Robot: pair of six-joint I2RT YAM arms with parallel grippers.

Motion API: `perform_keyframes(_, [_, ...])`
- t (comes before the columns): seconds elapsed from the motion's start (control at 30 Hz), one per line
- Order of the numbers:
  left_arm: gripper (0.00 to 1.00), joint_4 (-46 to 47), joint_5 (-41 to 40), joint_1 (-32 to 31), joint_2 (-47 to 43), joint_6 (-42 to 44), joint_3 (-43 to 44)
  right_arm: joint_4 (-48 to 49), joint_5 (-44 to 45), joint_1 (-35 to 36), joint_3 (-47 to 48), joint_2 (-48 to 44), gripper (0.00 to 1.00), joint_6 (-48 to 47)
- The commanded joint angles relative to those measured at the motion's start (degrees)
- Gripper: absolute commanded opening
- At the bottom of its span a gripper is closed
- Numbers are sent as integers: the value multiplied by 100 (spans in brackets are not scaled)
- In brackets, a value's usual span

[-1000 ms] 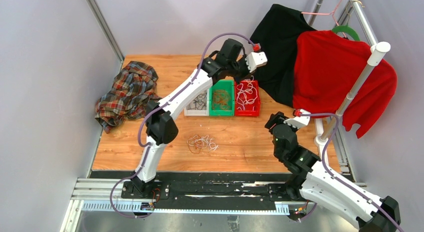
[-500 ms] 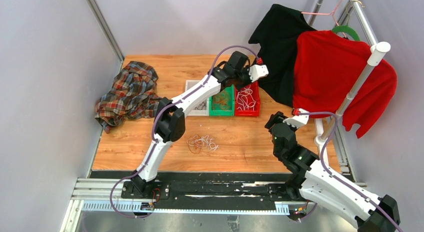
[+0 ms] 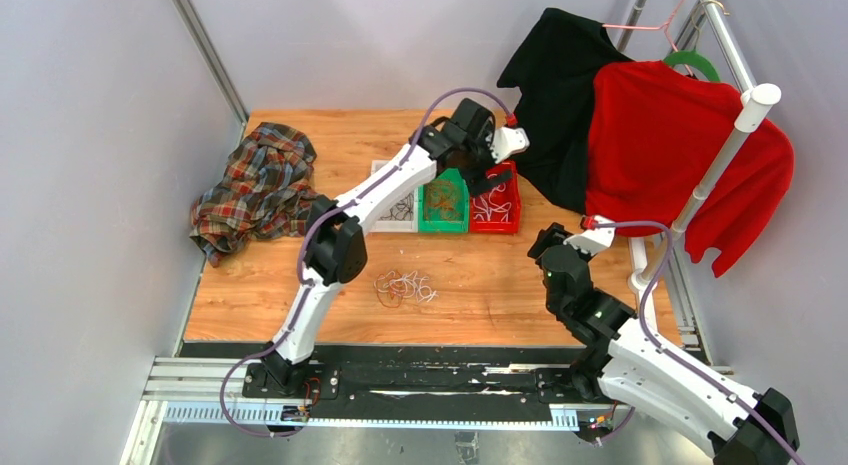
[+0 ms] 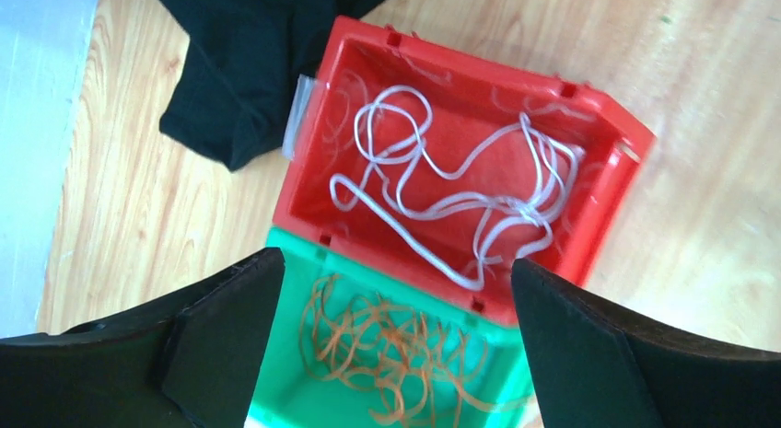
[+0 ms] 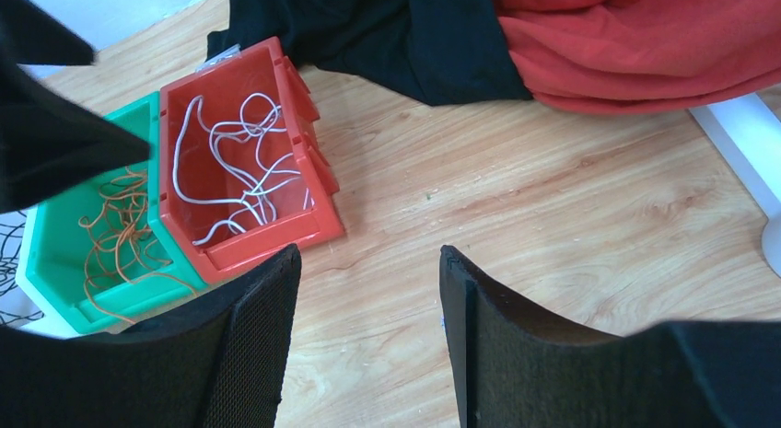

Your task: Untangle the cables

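Hovering left hand (image 4: 396, 267): spread wide over red bin (image 4: 603, 202).
Right hand (image 5: 368, 258): parted, empty.
Worktop (image 3: 480, 275): wood; grey walls (image 3: 100, 135).

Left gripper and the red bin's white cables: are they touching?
Apart. Left wrist view: white cables lie between the open fingers of the left gripper, reaching neither.

Plaid shirt (image 3: 255, 190) crumpled at left, red bin (image 3: 495, 228), green bin (image 3: 443, 227), white bin (image 3: 392, 226) in a row, black garment (image 3: 560, 95), red garment (image 3: 660, 135)
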Motion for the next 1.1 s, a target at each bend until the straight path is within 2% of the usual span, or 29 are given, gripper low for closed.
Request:
perform_keyframes(0.0, [98, -1264, 599, 320, -1170, 58, 43, 74, -131, -76, 96, 102, 58, -28])
perform_keyframes(0.1, [98, -1660, 994, 576, -2022, 392, -1176, 161, -315, -77, 185, 233, 59, -123])
perform_keyframes(0.23, [100, -1797, 1342, 872, -3150, 983, -3241, 278, -621, -74, 298, 474, 61, -250])
perform_keyframes(0.4, [88, -1899, 1882, 1132, -3837, 1165, -4786, 256, -1123, -69, 482, 674, 62, -370])
perform_keyframes(0.5, [81, -2024, 2047, 1174, -4040, 1707, -5432, 260, -1441, -67, 557, 809, 61, -383])
perform_keyframes(0.63, [76, -2013, 1959, 1181, -3951, 2255, -5992, 268, -1739, -59, 589, 962, 61, -381])
perform_keyframes(0.8, [68, -1514, 1758, 1239, -3612, 2030, -6128, 344, -1930, -58, 565, 968, 60, -446])
perform_keyframes(0.93, [67, -752, 1579, 1244, -3632, 1792, -6370, 364, -2042, -63, 546, 966, 59, -465])
perform_keyframes(1.07, [69, -571, 1444, 1244, -3624, 1930, -6563, 430, -2128, -60, 496, 992, 59, -454])
